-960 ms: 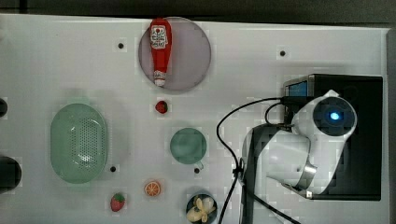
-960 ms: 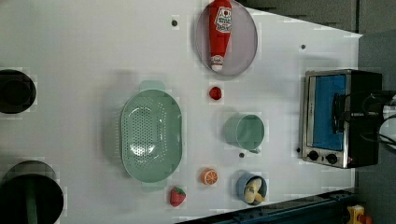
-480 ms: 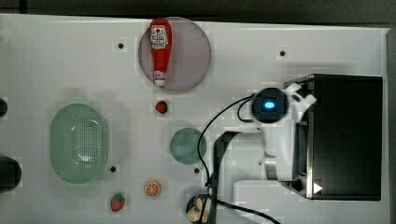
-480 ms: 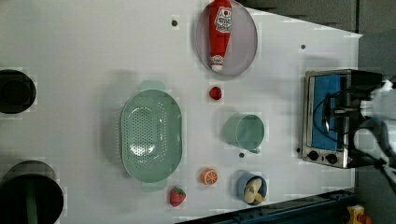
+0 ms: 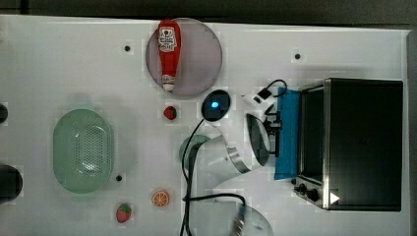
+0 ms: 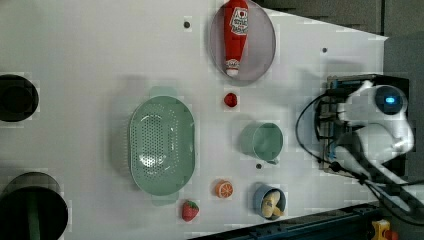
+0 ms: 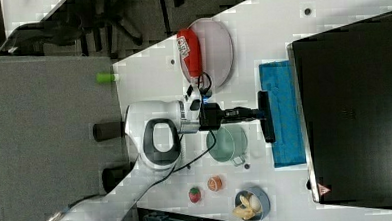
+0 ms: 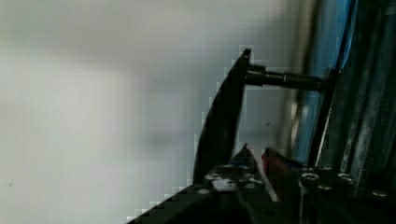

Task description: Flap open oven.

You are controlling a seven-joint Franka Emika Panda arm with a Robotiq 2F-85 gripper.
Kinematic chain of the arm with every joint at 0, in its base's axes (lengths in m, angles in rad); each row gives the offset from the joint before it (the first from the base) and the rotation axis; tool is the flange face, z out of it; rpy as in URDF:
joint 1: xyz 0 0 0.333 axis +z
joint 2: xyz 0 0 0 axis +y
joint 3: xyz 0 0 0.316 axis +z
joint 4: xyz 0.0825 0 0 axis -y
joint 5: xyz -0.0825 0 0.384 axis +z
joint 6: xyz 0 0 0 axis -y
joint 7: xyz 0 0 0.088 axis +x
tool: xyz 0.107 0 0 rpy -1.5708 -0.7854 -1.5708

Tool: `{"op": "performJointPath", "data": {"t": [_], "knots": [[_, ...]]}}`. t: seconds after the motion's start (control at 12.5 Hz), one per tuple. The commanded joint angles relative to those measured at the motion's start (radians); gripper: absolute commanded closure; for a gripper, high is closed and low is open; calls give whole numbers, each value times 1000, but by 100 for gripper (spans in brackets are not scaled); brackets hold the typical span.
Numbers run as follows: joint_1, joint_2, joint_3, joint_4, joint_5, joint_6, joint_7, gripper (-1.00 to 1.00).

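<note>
The oven [image 5: 361, 142] door [image 5: 287, 132] hangs well open, the gripper [image 7: 256, 113] fingers narrowly clamped on its handle [image 7: 267, 116], leaving little swing.

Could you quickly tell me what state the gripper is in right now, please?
Gripper: shut on the oven door's dark bar handle; the blue door is flapped open.

Even overhead light is washing the white surface [image 5: 74, 64] bright in the top view and the left view, with soft, short shadows lying beside the green colander [image 5: 82, 150]. Blocky compression patches are breaking up edges throughout. The wrist view is showing dim, heavily blurred, its pale background out of focus.
</note>
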Motion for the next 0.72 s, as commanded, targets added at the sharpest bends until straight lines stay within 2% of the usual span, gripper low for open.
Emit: {"op": "performJointPath", "data": {"t": [0.08, 0.48, 0.72], "knots": [[68, 61, -2, -2, -113, -3, 249, 65], [153, 185, -3, 35, -273, -57, 542, 65], [183, 265, -3, 76, -310, -63, 559, 65]]}}
